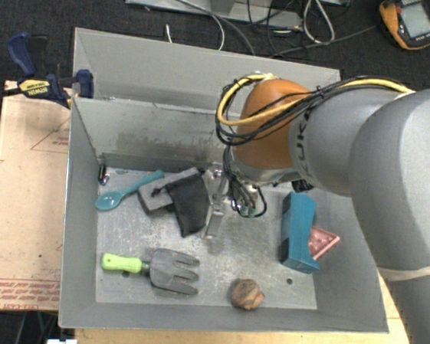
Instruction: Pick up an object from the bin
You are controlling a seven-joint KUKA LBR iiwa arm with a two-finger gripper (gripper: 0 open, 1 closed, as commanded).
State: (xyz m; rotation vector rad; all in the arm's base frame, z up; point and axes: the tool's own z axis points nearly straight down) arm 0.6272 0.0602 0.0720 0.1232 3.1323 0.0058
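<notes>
The gripper (213,225) is hanging low over the floor of the bin (82,191), near its centre. A black, flat, wedge-shaped piece (188,204) is lying just beside the gripper at 9 o'clock, off to the side of the jaws. How far the jaws are standing apart cannot be told. A blue box (298,231) is lying at 3 o'clock, a brown stone (246,294) at 5 o'clock, and a green-handled grey rake (161,268) at 7 o'clock

I count seven loose things in the bin (82,191), one of each: teal spoon (124,192), grey block (153,196) and black folded piece (189,204) at centre left, green-handled rake (165,270) and brown lump (246,294) lower down. One blue box (298,231) and one pink triangle (324,243) sit at right.
</notes>
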